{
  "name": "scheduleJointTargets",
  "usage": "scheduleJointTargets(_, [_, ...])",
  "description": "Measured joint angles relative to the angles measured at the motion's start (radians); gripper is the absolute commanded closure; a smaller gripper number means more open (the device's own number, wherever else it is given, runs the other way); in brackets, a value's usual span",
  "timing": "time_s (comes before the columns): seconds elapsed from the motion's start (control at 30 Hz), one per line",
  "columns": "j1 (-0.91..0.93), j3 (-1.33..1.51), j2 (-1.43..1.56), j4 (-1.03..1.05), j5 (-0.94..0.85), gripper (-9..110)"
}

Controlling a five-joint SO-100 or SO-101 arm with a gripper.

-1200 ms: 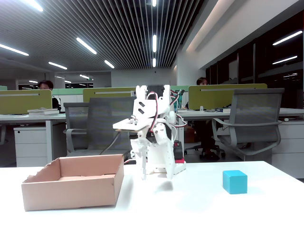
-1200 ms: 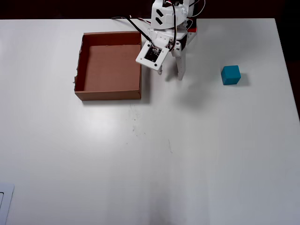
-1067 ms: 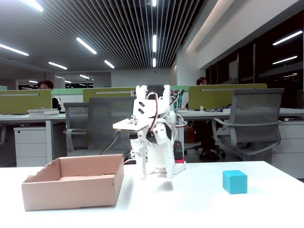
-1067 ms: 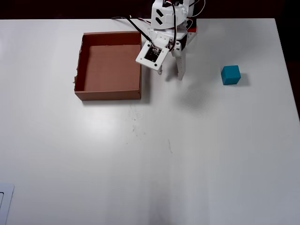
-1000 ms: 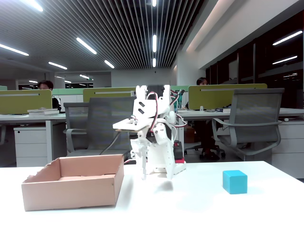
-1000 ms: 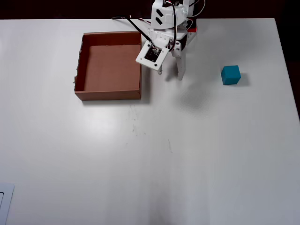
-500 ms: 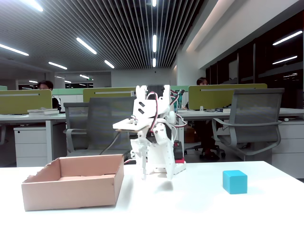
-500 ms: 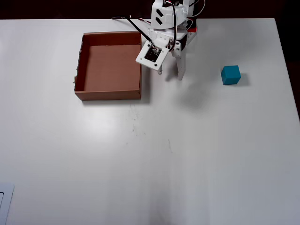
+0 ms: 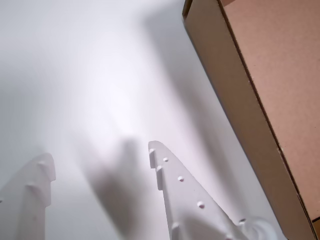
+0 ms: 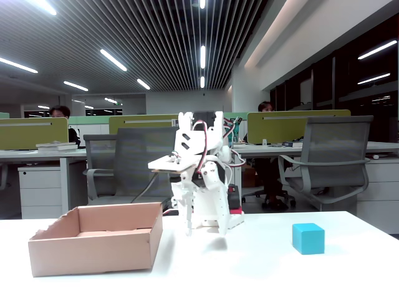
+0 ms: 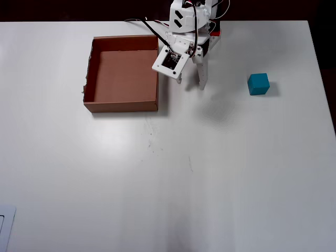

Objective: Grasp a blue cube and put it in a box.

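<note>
The blue cube (image 11: 259,84) rests on the white table right of the arm in the overhead view, and sits low on the right in the fixed view (image 10: 308,238). The tan cardboard box (image 11: 93,71) lies empty to the left, its wall (image 10: 93,251) facing the fixed camera and its side (image 9: 235,95) crossing the wrist view. My gripper (image 11: 191,84) hangs open between box and cube, just right of the box's wall, fingertips pointing down near the table (image 10: 206,232). Nothing is between its white fingers (image 9: 175,190) in the wrist view, where the cube is out of sight.
The arm's base (image 11: 195,16) stands at the table's far edge in the overhead view. A white object (image 11: 4,226) pokes in at the bottom left corner. Office chairs (image 10: 330,162) and desks stand behind the table.
</note>
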Motion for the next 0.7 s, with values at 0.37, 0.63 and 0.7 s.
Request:
scheduleJointTargets(0.37, [0.000, 0.000, 0.000, 0.000, 0.000, 77])
scheduleJointTargets(0.63, [0.000, 0.000, 0.000, 0.000, 0.000, 76])
scheduleJointTargets(0.7, [-0.006, 0.000, 0.002, 0.008, 0.000, 76])
